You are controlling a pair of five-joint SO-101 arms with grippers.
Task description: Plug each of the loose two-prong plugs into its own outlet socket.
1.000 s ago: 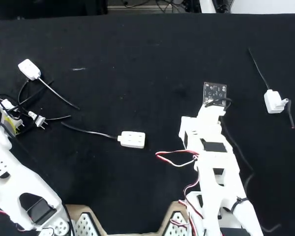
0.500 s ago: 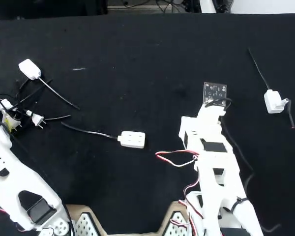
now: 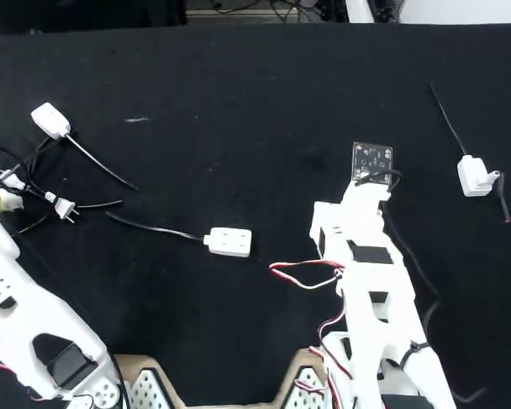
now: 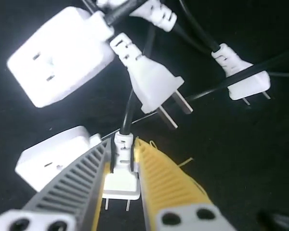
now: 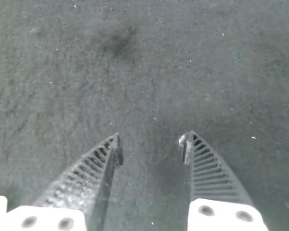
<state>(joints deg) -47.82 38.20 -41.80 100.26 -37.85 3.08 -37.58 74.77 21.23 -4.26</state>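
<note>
Scanned black table [image 3: 238,85] | caught right gripper [image 5: 151,144] spread wide over bare surface | found left gripper [image 4: 121,147] clamped on white plug [image 4: 119,180] at the left edge, cords [image 4: 127,115] tangled around | spotted white outlet [image 3: 228,242] mid-table | noted loose plug [image 3: 62,207] beside the tangle

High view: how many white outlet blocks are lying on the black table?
3 outlet blocks: one at the far left, one near the middle, one at the far right. Another could be hidden under the left arm.
</note>
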